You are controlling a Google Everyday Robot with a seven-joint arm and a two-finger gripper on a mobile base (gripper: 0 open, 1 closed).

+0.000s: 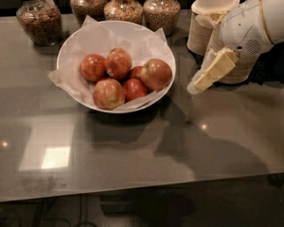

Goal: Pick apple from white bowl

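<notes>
The white bowl (pixel 71 46), lined with crinkled white paper, stands on the grey table left of centre. It holds several red-orange apples. The largest apple (pixel 156 73), with a paler tan blush, lies at the bowl's right side. My gripper (pixel 202 82) hangs in the air to the right of the bowl, a little outside its rim and above the table. It holds nothing.
Several glass jars of grains (pixel 38 15) stand along the back edge. Stacks of small paper bowls (pixel 213 13) stand at the back right, close behind my arm (pixel 260 20). The table's front edge (pixel 132 190) runs across the lower part of the view.
</notes>
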